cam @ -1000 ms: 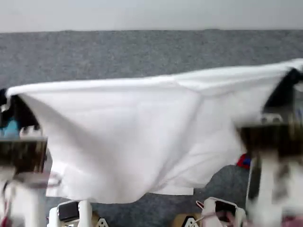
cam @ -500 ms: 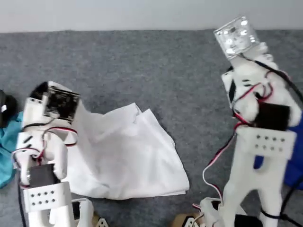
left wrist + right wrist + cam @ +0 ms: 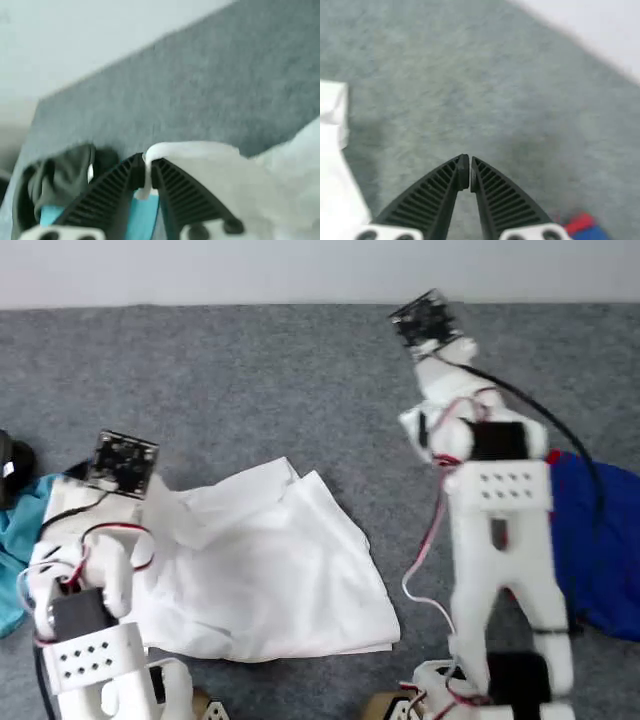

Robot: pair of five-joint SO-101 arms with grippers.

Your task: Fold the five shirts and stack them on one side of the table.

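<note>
A white shirt [image 3: 265,570] lies rumpled and partly doubled over on the grey worktop [image 3: 250,370], spreading from the left jaws toward the right jaws. The left jaws are pinched shut on a thin edge of its white cloth. A teal shirt [image 3: 15,540] and a dark garment [image 3: 55,175] lie just beyond them. The right jaws are closed on nothing above bare worktop, with the white shirt off to one side of them and a blue shirt [image 3: 600,530] on the other. The step looks like spreading this shirt flat before folding. To do it well, the right jaws would need to open and take the loose edge nearest them. Both sets should then draw apart gently so the creases fall out. The left jaws' hold seems slight, so a hard tug may slip it, and the teal shirt should stay undisturbed.
</note>
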